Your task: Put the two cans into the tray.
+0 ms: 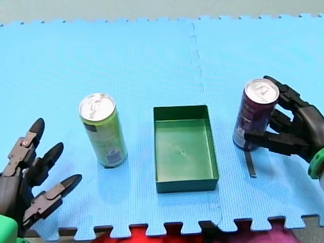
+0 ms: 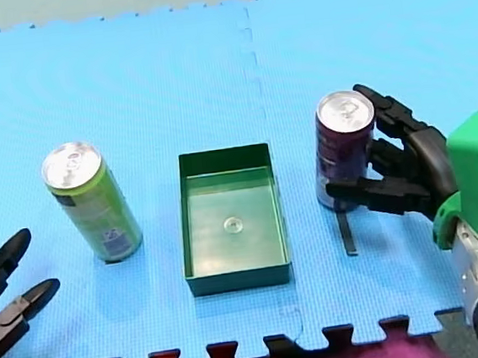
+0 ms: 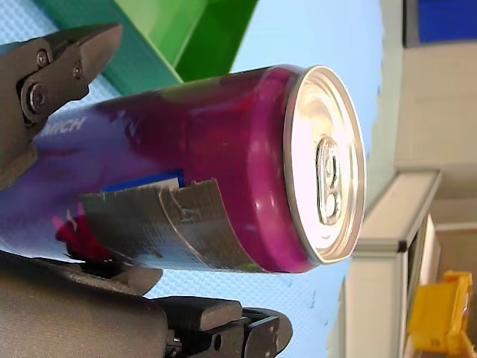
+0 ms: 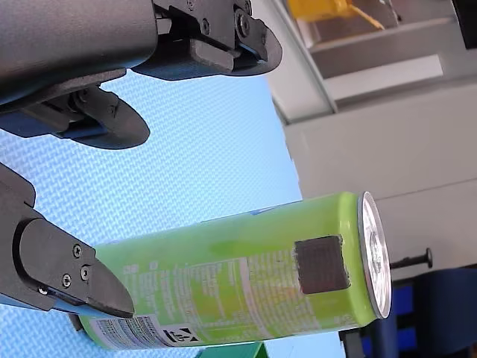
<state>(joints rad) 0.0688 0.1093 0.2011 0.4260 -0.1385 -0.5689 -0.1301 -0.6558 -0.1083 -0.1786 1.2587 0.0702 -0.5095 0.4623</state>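
Note:
A purple can (image 1: 255,111) stands upright on the blue mat, right of the green tray (image 1: 186,185). My right hand (image 1: 277,120) is wrapped around it, thumb (image 1: 263,137) in front low down and the other fingers (image 1: 284,93) behind near the rim. In the first wrist view the purple can (image 3: 194,186) lies between those fingers and bears a grey tape patch. A green can (image 1: 104,131) stands upright left of the tray. My left hand (image 1: 43,174) is at the lower left, apart from it. The second wrist view shows the green can (image 4: 238,276) beyond dark fingers (image 4: 67,280).
The tray is empty and sits mid-mat between the cans. A dark thin strip (image 1: 250,163) lies on the mat just in front of the purple can. The mat's jigsaw front edge (image 1: 167,230) runs close below the tray.

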